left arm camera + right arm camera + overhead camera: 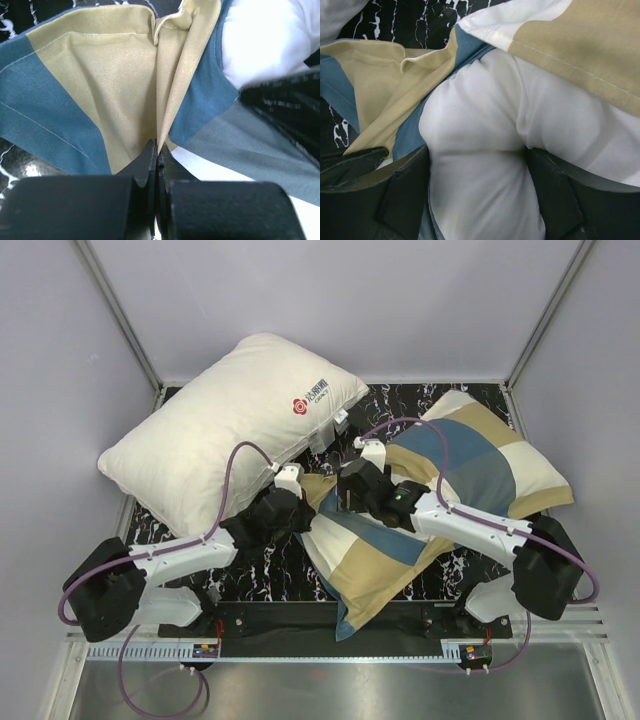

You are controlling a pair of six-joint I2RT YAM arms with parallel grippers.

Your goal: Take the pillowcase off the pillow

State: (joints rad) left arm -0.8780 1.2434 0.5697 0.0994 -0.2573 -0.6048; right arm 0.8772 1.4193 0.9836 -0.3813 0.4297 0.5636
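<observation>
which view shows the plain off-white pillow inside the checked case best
The right wrist view: the plain off-white pillow bulges bare between its fingers. The left wrist view shows only a white corner; in the top view the arms and checked teal, tan and cream pillowcase hide it.
</observation>
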